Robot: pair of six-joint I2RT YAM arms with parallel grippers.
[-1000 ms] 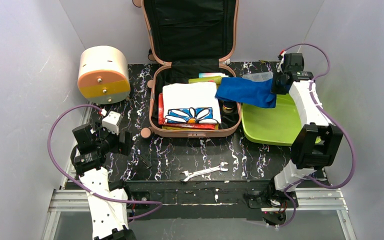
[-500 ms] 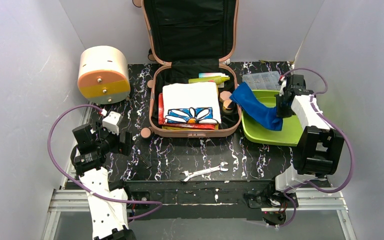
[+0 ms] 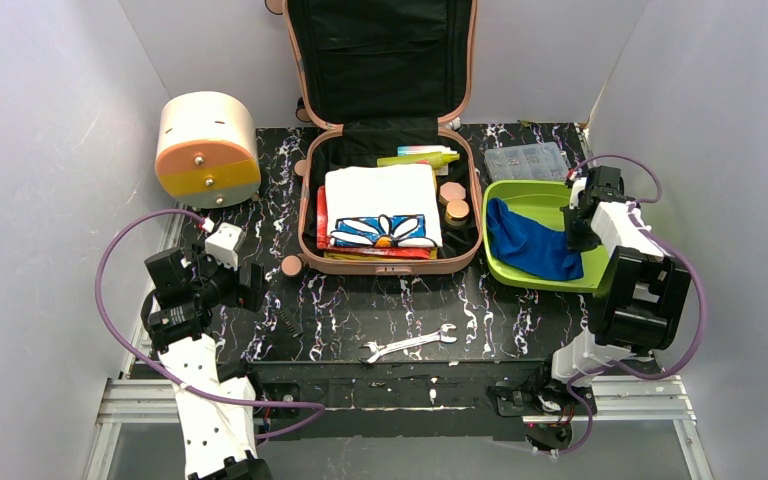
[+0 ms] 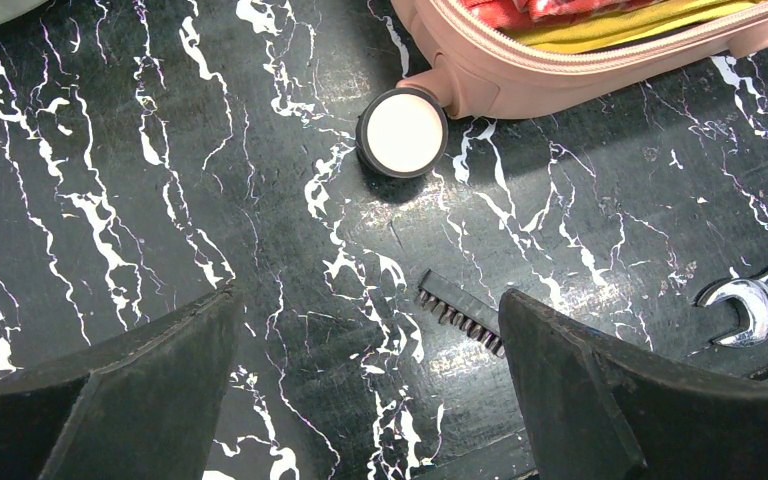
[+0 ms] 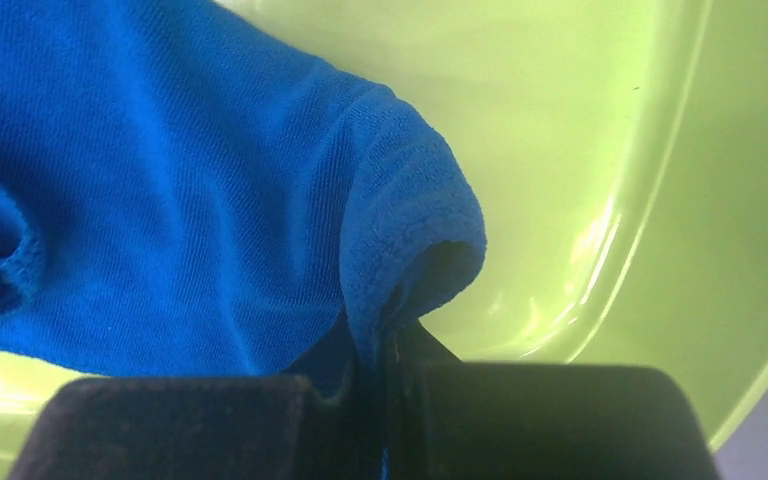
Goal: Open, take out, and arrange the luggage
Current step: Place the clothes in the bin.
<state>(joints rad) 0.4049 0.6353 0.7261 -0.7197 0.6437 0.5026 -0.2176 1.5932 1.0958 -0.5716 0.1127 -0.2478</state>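
Note:
The luggage (image 3: 390, 266), a salmon-pink suitcase, lies open at the table's middle with its black-lined lid upright. Inside it are a white folded cloth with a daisy print (image 3: 380, 205), a green bottle (image 3: 420, 158) and round jars (image 3: 452, 200). A blue cloth (image 3: 530, 245) lies in the lime-green tray (image 3: 535, 195) to its right. My right gripper (image 3: 572, 230) is low at the tray's right side. In the right wrist view the gripper (image 5: 385, 365) is shut on a fold of the blue cloth (image 5: 160, 180). My left gripper (image 4: 368, 330) hangs open over bare table, near a suitcase wheel (image 4: 401, 133).
A cream-and-orange drum-shaped box (image 3: 205, 148) stands at the back left. A clear plastic case (image 3: 526, 160) lies behind the tray. A wrench (image 3: 408, 343) and a black bit strip (image 4: 460, 315) lie on the table in front of the suitcase.
My right gripper has carried the blue cloth from the suitcase's right edge to the right and down into the green tray. The left arm has not moved.

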